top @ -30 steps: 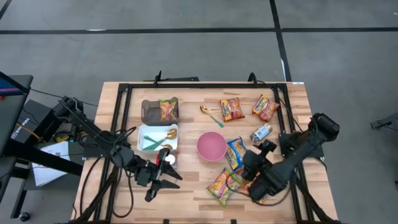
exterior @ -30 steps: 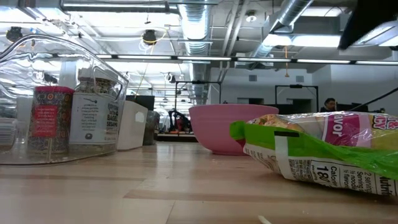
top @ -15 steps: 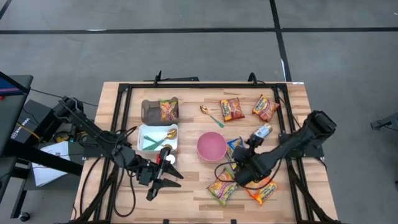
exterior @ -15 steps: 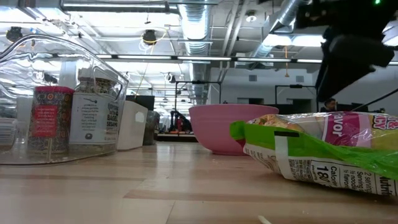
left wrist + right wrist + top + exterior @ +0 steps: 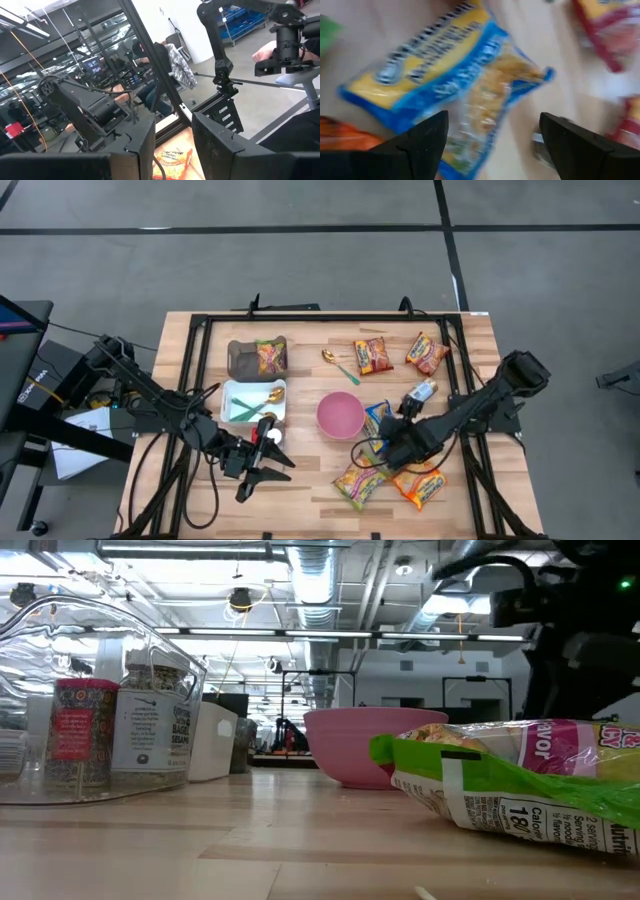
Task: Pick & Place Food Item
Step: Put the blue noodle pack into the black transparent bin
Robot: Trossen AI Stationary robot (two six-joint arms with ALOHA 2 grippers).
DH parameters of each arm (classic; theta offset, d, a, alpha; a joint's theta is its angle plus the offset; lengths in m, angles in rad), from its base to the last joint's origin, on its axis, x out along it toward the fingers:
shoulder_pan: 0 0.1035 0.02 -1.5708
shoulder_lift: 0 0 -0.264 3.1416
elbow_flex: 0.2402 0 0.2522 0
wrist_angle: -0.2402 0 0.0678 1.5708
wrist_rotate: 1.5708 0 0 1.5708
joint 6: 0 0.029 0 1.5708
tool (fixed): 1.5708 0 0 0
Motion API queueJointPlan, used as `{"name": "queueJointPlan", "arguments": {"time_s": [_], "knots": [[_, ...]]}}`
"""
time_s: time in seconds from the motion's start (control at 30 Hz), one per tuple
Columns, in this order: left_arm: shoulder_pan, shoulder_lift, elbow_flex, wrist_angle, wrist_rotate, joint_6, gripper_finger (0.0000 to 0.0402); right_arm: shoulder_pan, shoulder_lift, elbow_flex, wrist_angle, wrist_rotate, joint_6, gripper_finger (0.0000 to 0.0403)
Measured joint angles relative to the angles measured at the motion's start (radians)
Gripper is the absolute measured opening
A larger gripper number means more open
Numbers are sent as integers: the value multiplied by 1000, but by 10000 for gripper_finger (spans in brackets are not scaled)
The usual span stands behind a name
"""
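Blue noodle packet directly beneath right claw, fingers spread open, seemingly not touching.

Blue-yellow noodle packet — flat beside pink bowl.

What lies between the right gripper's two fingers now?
In the right wrist view, the blue-and-yellow noodle packet lies below the open right gripper, framed between its fingers; whether they touch it is unclear.

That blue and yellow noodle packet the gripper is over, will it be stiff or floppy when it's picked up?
The blue and yellow packet is probably fairly light and crinkly: it looks like thin, glossy plastic film, so it may slip. It lies flat on the table, so its sealed edges would likely flop. The open right gripper may find little to pinch.
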Motion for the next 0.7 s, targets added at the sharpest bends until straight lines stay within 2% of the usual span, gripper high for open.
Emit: {"name": "queueJointPlan", "arguments": {"time_s": [0.2,0.43,0.57,0.7], "knots": [[0,0,0,1,0,0,122,-37,-94,-123,181,-66,-60,306],[0,0,0,0,0,0,122,-114,-120,-242,322,-167,-94,295],[0,0,0,-1,0,0,122,-135,-115,-251,322,-207,-100,249],[0,0,0,-2,0,0,122,-135,-119,-242,305,-234,-101,166]]}}
